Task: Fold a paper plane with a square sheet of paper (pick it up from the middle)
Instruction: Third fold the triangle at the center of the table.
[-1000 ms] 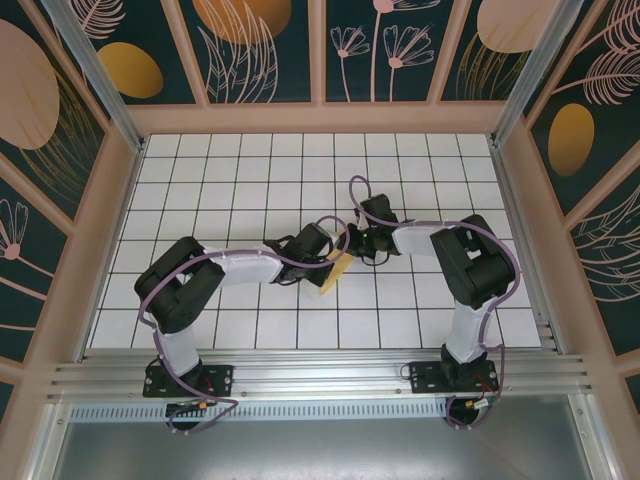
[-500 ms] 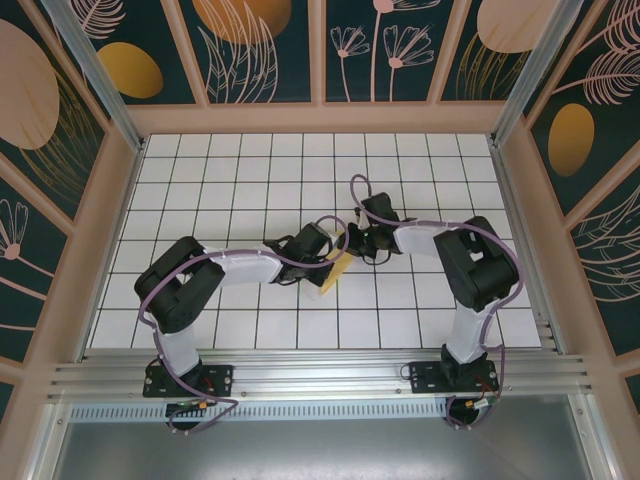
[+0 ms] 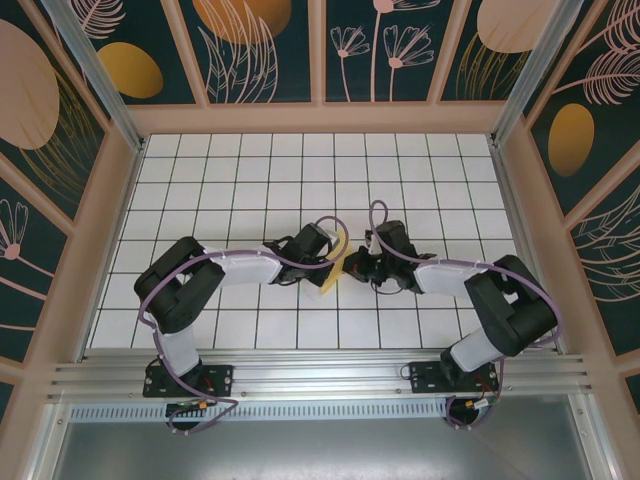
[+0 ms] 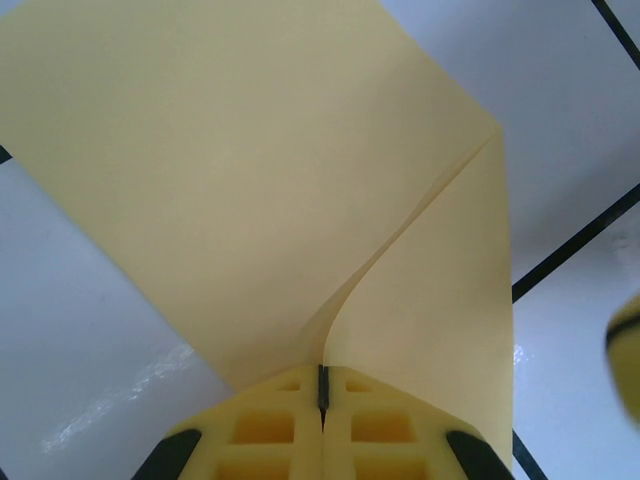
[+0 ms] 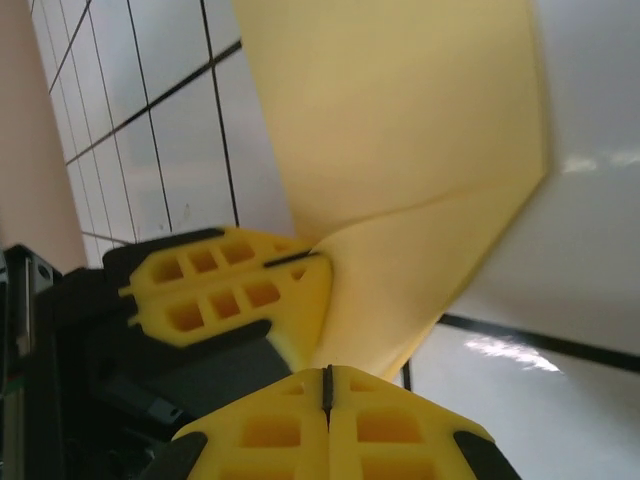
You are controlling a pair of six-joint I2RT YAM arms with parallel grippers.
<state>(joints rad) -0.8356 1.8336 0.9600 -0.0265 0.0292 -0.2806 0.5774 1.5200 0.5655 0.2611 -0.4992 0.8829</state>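
Left gripper (image 4: pixel 322 395) is clamped tight on the thin pale yellow folded sheet of paper (image 4: pixel 260 170). Just beside it, the right gripper (image 5: pixel 327 385) is likewise closed but clear of the sheet, which is held by the left one alone over the middle of the white tiled table (image 3: pixel 240 170).

Judgement: keep the left pinch steady, without pulling, or the paper may tear.

From above, the arms (image 3: pixel 240 265) cover most of the sheet, so the fold count and any contact with the table cannot be determined.

Left end effector (image 4: pixel 322 388), jaws pressed together on the near edge of the folded sheet of paper (image 4: pixel 240 170). A crease (image 4: pixel 425 212) runs from the jaws toward the far right corner. White gridded desk (image 4: pixel 575 130) lies beneath.
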